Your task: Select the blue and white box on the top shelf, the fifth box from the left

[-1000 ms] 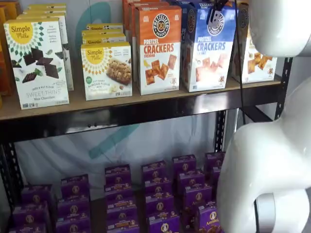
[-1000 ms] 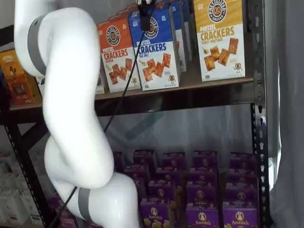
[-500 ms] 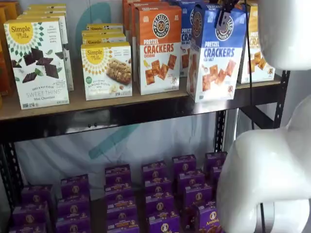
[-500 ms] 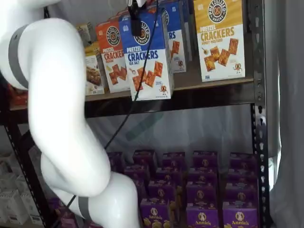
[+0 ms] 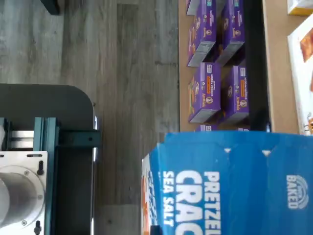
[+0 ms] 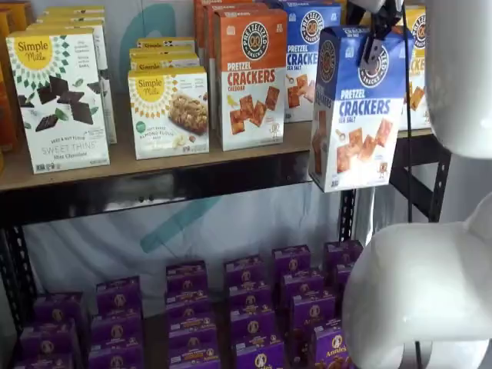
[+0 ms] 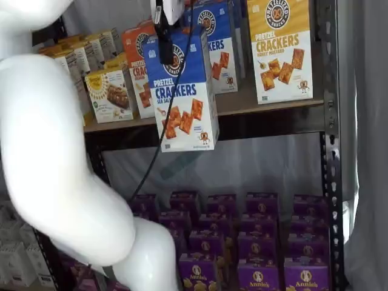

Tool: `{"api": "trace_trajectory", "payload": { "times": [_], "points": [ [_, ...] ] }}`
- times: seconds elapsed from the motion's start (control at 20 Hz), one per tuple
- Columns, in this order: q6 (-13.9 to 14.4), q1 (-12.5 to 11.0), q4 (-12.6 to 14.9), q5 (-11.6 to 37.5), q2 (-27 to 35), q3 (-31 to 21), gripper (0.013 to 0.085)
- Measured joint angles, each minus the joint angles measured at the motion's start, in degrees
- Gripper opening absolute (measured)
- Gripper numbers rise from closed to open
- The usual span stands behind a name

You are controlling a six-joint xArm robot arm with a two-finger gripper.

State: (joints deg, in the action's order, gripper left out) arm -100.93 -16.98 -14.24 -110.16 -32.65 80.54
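The blue and white box hangs in the air in front of the top shelf, clear of the board and tilted a little. My gripper is shut on its top edge, a black finger showing over the round logo. In both shelf views the box is out past the shelf's black front rail, with the gripper above it and a cable hanging beside it. The wrist view shows the box's blue top close up.
An orange Cheddar box and another blue box stay on the board, with a yellow-topped box further right. Simple Mills boxes stand at the left. Purple boxes fill the lower level. The white arm stands in front.
The blue and white box has been drawn off the shelf, outward and downward, held in the gripper. The arm has swung back with it.
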Motion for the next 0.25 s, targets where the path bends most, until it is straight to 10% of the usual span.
{"api": "trace_trajectory", "payload": {
  "times": [0.25],
  "points": [
    [-0.8,-0.7,0.0,-0.5,-2.2,-2.4,0.0570]
  ]
}}
